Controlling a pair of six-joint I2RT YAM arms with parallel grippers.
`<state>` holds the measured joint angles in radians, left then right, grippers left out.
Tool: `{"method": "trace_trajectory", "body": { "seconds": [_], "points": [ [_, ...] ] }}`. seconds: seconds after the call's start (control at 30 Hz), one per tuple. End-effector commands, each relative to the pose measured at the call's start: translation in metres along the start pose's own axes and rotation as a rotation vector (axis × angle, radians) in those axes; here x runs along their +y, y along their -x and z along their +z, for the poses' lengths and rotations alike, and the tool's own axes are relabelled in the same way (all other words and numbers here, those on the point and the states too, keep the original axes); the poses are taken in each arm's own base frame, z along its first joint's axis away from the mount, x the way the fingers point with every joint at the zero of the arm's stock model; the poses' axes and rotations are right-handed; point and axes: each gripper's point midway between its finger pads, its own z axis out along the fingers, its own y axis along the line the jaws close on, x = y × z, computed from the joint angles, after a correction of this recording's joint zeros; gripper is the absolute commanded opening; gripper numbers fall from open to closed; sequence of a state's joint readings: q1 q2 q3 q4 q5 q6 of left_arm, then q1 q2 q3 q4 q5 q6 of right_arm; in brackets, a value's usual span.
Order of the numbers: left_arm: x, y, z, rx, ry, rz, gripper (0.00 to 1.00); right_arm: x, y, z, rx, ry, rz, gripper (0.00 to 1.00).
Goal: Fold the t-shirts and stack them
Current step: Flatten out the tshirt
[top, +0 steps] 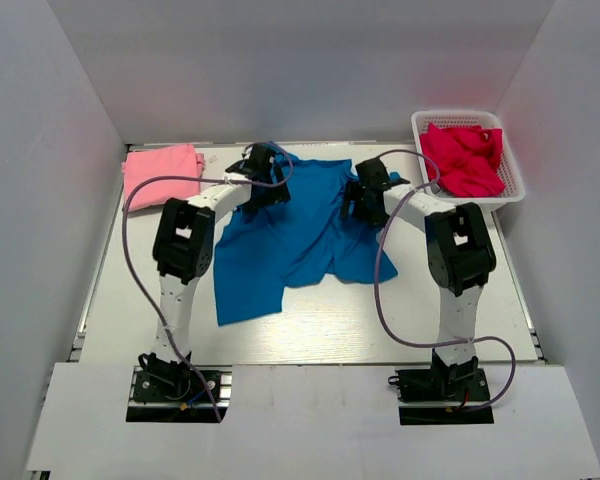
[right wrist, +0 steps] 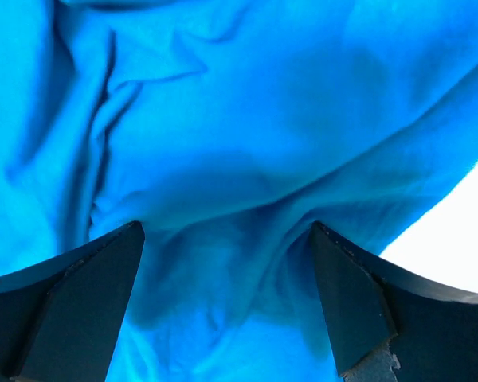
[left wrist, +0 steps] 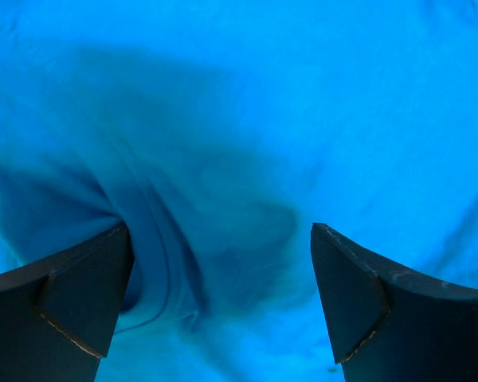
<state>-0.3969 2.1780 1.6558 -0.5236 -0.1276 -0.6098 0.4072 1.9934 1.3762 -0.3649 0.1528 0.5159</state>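
**Both claws spread wide over the blue shirt**

My left claw (left wrist: 219, 235) is spread as wide as it goes, and nothing is pinched between its two dark fingers (left wrist: 72, 294). Blue cloth fills its whole wrist view. A curved seam runs down just beside the finger at the lower left. I cannot tell whether my fingertips touch the fabric.

My right claw (right wrist: 227, 231) is spread wide as well and holds nothing. Under it the cloth is rumpled into soft ridges, deepest at the upper left of that view. A bare white patch of counter shows at the right edge.

From above, the blue t-shirt (top: 280, 250) lies loose and unfolded in the middle of the frame. It runs from the upper centre down to a corner at the lower left of centre. My left claw is over its upper left edge and my right claw over its upper right part.

The pink t-shirt (top: 162, 175) sits at the upper left as a flat, tidy rectangle, apart from the blue one.

The counter (top: 330, 320) is white. At the upper right stands a white slotted basket (top: 512, 192) with a red garment (top: 465, 160) bunched inside it. Purplish cables (top: 380, 290) loop along both my arms. Plain pale walls (top: 40, 200) close in the left, back and right sides.
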Motion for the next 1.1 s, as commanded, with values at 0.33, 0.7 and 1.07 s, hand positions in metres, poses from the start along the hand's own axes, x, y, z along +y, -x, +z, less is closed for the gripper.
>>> {"method": "trace_trajectory", "body": {
  "seconds": [0.33, 0.7, 1.07],
  "points": [
    [0.013, 0.054, -0.106, -0.160, -0.044, 0.017, 1.00, 0.031, 0.056, -0.095, -0.241, 0.237, -0.117, 0.90],
    [0.128, -0.165, -0.173, 0.095, 0.023, -0.240, 1.00, -0.031, -0.048, -0.138, -0.255, 0.238, 0.027, 0.90],
    [0.153, -0.207, -0.150, 0.152, 0.083, -0.272, 0.97, -0.062, -0.068, -0.160, -0.354, 0.192, 0.114, 0.90]
  ]
}}
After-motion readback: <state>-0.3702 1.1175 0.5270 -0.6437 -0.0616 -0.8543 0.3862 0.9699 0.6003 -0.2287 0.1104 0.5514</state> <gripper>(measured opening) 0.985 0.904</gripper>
